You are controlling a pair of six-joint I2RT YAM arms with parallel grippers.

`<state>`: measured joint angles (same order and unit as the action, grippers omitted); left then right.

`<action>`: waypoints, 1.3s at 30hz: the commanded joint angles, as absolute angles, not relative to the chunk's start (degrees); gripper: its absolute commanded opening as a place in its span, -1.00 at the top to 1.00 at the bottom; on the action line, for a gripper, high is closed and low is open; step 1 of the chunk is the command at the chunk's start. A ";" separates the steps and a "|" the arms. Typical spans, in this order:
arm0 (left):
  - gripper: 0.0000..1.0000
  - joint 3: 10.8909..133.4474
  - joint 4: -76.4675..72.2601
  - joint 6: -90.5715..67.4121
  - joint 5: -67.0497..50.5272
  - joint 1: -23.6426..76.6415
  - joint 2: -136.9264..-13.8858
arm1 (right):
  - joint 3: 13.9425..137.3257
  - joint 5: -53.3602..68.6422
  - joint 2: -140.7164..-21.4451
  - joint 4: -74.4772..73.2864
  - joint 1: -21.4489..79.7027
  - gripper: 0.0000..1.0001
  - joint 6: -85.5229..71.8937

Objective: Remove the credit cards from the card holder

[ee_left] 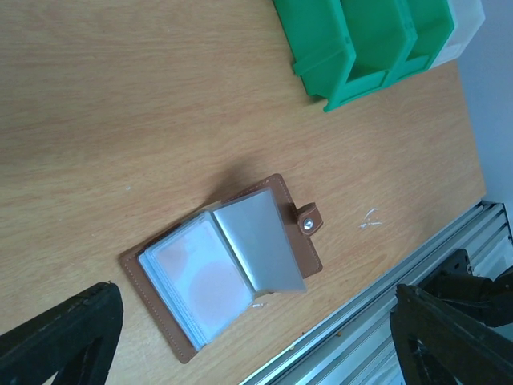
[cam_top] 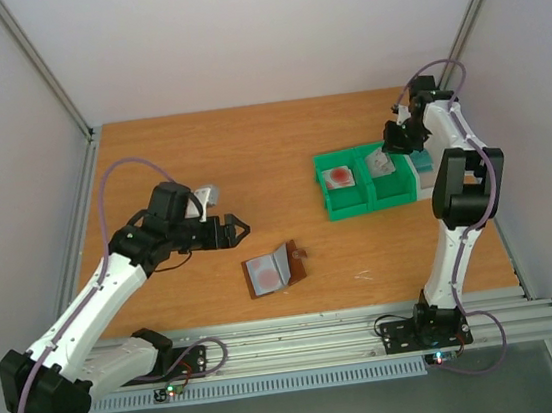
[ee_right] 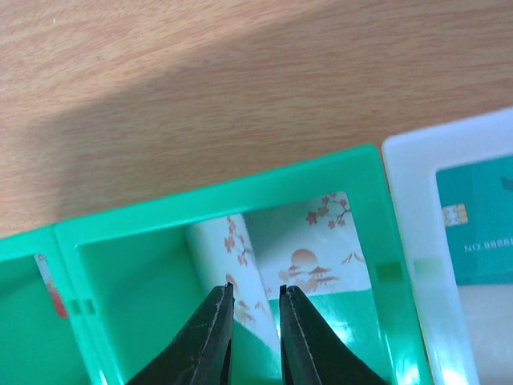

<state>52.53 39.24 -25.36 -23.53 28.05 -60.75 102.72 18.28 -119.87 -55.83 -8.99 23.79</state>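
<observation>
The brown card holder lies open on the table, its snap tab to the right. A pale card with a faint red round blot sits in its clear sleeves, and a grey leaf stands half turned. My left gripper is open wide, up and left of the holder, touching nothing. My right gripper hangs over the middle green bin, fingers narrowly parted and nothing pinched at the tips. A white card printed with blossoms and a red sun leans inside.
The left green bin holds a card with a red blot. A white bin to the right holds a teal card. The table's metal front rail runs close below the holder. Grey walls enclose the table.
</observation>
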 commanded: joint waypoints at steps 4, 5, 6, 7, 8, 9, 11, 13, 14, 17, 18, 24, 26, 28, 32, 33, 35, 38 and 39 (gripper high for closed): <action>-0.84 46.83 35.78 -27.37 -20.75 28.21 -60.42 | 98.32 19.30 -111.42 -54.91 -8.36 0.56 17.93; -0.84 46.28 35.10 -27.69 -21.46 28.21 -60.85 | 97.51 19.83 -110.81 -54.32 -8.27 0.56 17.85; -0.84 45.90 34.67 -27.88 -22.31 28.20 -61.41 | 96.57 19.97 -110.52 -53.82 -8.26 0.57 17.77; -0.83 45.74 34.52 -28.15 -22.93 28.21 -61.81 | 96.22 19.76 -110.71 -53.40 -8.26 0.60 17.76; -0.82 45.60 34.42 -28.39 -23.36 28.21 -62.02 | 96.16 19.61 -111.18 -53.05 -8.26 0.63 17.75; -0.82 45.49 34.25 -28.71 -23.52 28.21 -62.08 | 96.15 19.90 -111.80 -52.61 -8.26 0.66 17.80; -0.82 45.14 34.11 -29.06 -23.41 28.21 -61.70 | 96.15 20.69 -113.13 -51.74 -8.26 0.72 18.00; -0.82 44.90 34.25 -29.38 -23.17 28.21 -61.09 | 96.51 21.04 -114.75 -51.12 -8.23 0.73 18.10; -0.82 44.71 34.34 -29.50 -23.06 28.19 -60.82 | 96.84 21.02 -115.69 -51.10 -8.26 0.74 18.13; -0.82 44.36 34.27 -29.99 -22.74 28.21 -60.19 | 97.43 20.10 -117.98 -50.66 -8.31 0.74 18.19; -0.82 44.24 34.22 -30.18 -22.76 28.21 -60.08 | 97.47 19.78 -118.48 -50.38 -8.33 0.75 18.20; -0.81 43.54 34.32 -30.63 -21.83 28.21 -60.18 | 97.99 19.24 -119.32 -50.38 -8.34 0.75 17.90; -0.81 43.36 34.54 -30.74 -21.40 28.21 -60.40 | 98.01 19.11 -118.72 -50.97 -8.29 0.75 17.64; -0.80 43.22 34.73 -30.76 -20.91 28.21 -60.68 | 97.57 18.83 -117.47 -51.38 -8.26 0.75 17.01; -0.80 42.45 34.56 -30.91 -20.50 28.21 -60.80 | 95.17 20.89 -113.55 -50.87 -8.14 0.74 15.19; -0.80 42.31 34.47 -30.93 -20.53 28.21 -60.88 | 94.59 21.43 -112.40 -50.74 -8.05 0.73 14.62; -0.77 41.98 33.95 -31.24 -20.66 28.21 -61.19 | 93.39 22.11 -110.38 -51.10 -7.57 0.71 13.02; -0.71 41.12 32.56 -31.92 -21.28 28.21 -61.72 | 90.56 22.73 -106.17 -51.08 -5.79 0.70 10.38; -0.67 40.72 31.93 -32.32 -21.60 28.21 -61.90 | 89.48 22.76 -104.51 -51.09 -4.99 0.69 9.55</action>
<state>42.30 35.83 -31.11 -21.39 28.05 -61.14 92.09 21.08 -111.13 -50.94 -7.66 13.91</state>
